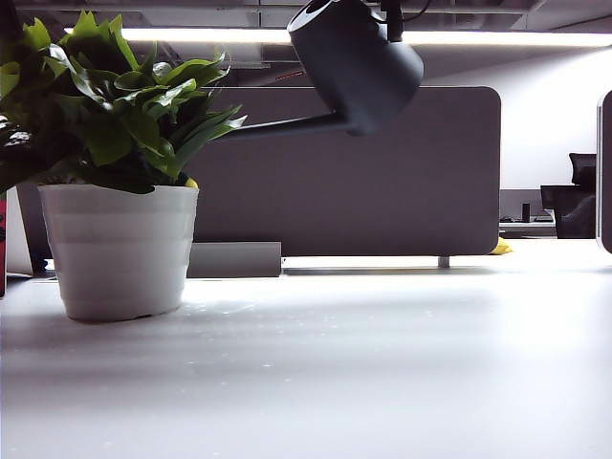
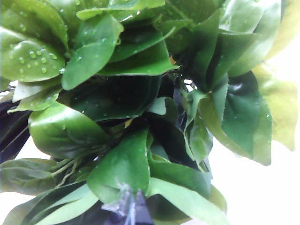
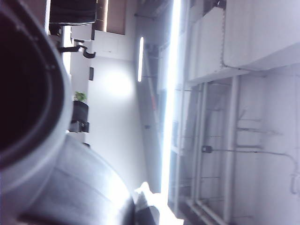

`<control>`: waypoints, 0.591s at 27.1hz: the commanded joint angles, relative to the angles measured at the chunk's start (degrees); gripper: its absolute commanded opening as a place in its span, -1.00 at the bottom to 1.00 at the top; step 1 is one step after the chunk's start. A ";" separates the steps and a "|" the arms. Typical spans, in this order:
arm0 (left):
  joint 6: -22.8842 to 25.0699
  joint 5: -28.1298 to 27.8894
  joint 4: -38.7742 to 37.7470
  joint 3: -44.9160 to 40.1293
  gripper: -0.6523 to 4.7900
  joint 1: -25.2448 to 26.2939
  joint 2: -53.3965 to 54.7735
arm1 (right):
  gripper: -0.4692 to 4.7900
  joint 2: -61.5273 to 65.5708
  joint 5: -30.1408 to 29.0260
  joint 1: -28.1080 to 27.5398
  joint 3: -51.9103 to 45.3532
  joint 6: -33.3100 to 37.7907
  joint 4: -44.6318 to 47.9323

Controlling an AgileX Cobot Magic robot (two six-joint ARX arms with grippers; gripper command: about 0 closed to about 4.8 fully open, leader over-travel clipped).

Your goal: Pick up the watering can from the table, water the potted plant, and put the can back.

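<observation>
The potted plant (image 1: 120, 143) stands at the table's (image 1: 382, 363) left in a white ribbed pot (image 1: 115, 249). The black watering can (image 1: 359, 62) hangs tilted high above the table, and its long spout (image 1: 287, 124) reaches left to the leaves' edge. At the top of the exterior view my right gripper (image 1: 393, 21) holds the can from above. The can's body (image 3: 70, 187) fills one side of the right wrist view beside a pale fingertip (image 3: 146, 199). My left gripper (image 2: 130, 208) sits shut among wet green leaves (image 2: 117, 93) and is not seen in the exterior view.
A grey partition panel (image 1: 382, 172) runs across the table's far edge, with a low grey box (image 1: 234, 258) at its foot. A dark chair (image 1: 579, 206) and a desk stand beyond at the back right.
</observation>
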 commanded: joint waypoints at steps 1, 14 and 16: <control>-0.15 -0.17 0.33 0.11 -0.78 -0.07 -0.15 | -0.84 -1.18 0.63 0.11 1.09 6.49 3.58; -0.42 1.01 2.43 0.13 -0.78 -0.20 -0.31 | -0.84 -6.67 11.76 -3.26 0.85 47.93 -7.37; -0.37 0.94 3.30 0.15 -0.78 -1.42 -0.77 | -0.84 -9.03 13.44 -3.61 0.83 54.14 -12.37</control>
